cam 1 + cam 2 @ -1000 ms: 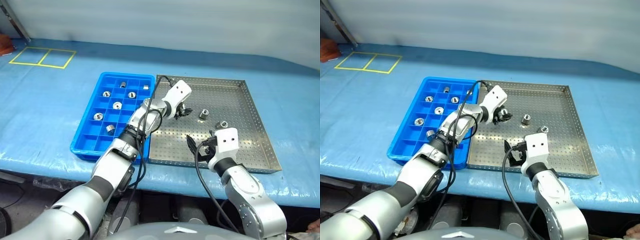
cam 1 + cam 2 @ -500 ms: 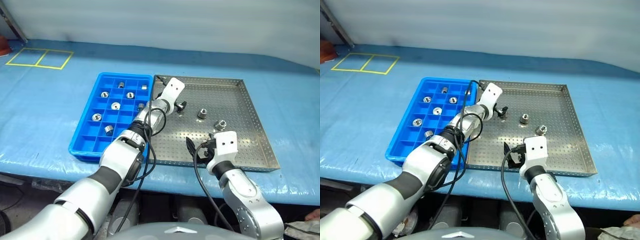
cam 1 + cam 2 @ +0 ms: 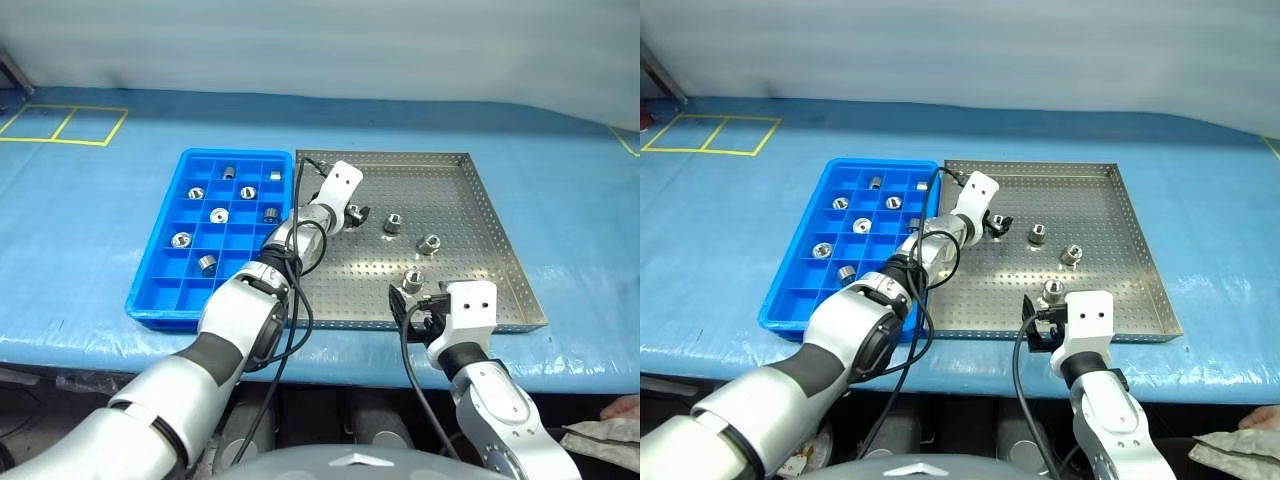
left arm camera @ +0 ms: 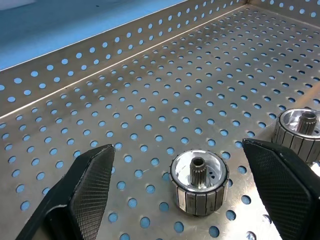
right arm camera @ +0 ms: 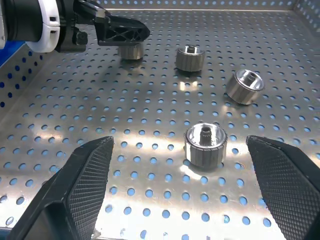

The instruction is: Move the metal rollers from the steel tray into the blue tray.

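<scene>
The steel tray lies right of the blue tray. Several metal rollers stand on its perforated floor, among them ones at mid-tray and further right. My left gripper is low over the tray's left part, open. A roller stands between its fingers untouched, another roller beside it. My right gripper is open at the tray's near edge, with a roller just ahead of it. Several rollers, such as one, sit in the blue tray's compartments.
Both trays rest on a table under a blue cover. Yellow tape squares mark its far left. Black cables trail from both wrists. The table's front edge runs just below the trays.
The whole view has shifted. My left gripper opened wider and sank to the tray floor around a roller. My right gripper drew back to the near edge, uncovering a roller in front of it.
</scene>
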Motion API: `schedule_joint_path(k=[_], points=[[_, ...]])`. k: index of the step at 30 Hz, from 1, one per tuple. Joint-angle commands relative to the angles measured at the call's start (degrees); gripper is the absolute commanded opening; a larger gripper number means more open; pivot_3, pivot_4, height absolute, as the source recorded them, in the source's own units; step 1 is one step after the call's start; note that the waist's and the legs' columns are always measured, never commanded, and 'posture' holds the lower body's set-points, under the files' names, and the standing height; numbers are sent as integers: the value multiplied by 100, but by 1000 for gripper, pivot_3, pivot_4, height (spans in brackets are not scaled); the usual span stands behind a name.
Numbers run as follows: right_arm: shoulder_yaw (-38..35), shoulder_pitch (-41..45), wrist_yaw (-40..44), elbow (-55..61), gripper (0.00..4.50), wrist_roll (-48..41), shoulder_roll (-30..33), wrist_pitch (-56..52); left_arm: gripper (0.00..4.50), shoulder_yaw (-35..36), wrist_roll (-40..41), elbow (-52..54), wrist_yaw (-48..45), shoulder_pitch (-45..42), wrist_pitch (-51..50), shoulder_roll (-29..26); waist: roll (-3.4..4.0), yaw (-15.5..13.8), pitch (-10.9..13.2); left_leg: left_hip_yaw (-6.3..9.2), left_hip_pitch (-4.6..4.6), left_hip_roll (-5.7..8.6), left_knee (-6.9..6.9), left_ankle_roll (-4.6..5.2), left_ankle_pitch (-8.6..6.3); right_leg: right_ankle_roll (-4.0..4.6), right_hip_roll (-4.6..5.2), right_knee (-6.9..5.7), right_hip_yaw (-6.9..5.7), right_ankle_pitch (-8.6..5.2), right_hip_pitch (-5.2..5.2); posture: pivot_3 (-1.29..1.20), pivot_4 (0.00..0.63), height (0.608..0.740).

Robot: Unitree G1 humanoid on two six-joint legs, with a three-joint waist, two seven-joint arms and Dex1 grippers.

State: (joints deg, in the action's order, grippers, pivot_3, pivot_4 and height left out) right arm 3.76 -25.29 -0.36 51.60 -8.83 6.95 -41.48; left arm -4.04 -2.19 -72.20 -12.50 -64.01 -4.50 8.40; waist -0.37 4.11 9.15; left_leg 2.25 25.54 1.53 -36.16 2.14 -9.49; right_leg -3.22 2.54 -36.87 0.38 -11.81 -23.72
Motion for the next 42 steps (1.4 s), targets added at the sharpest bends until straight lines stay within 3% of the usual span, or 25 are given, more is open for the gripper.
schedule_joint_path(k=[1, 22, 25, 32, 38, 42], points=[[-54, -116, -88, 335, 4500, 72, -65, 197, 4455, 34, -32, -4, 46, -235, 154, 416, 0, 61, 0, -4, 0, 0, 0, 1, -1, 0, 1, 0, 3, 0, -1, -259, 150, 740], [40, -500, -247, 469, 4500, 233, -257, 387, 4455, 166, -50, -207, 829, -75, -495, 565, 0, 515, 0, -32, -2, -1, 0, -8, -14, -18, 6, 1, 28, 10, -9, -310, 150, 740], [12, -495, -252, 472, 4500, 227, -263, 380, 3880, 285, 16, -200, 892, -41, -626, 565, 0, 546, 0, -32, -2, 0, 0, -8, -15, -20, 7, 0, 27, 11, -10, -310, 150, 740], [3, -409, -236, 425, 4500, 209, -258, 354, 1690, 446, 156, -154, 832, 12, -736, 557, 0, 602, 0, -32, -2, 0, 0, -8, -15, -24, 8, 0, 27, 14, -10, -285, 150, 740], [33, -199, -136, 307, 4500, 151, -201, 265, 1701, 788, 579, 131, 540, -191, -942, 505, 0, 574, 0, -32, -2, 0, 0, -8, -15, -25, 8, 0, 27, 14, -9, -225, 150, 740], [66, 166, 27, 165, 4500, 79, -102, 131, 1701, 1060, 1167, 1281, 127, -195, -1412, 326, -2, 504, 2, -32, -2, 0, 0, -7, -14, -29, 7, -2, 27, 17, -10, -176, 150, 740]])
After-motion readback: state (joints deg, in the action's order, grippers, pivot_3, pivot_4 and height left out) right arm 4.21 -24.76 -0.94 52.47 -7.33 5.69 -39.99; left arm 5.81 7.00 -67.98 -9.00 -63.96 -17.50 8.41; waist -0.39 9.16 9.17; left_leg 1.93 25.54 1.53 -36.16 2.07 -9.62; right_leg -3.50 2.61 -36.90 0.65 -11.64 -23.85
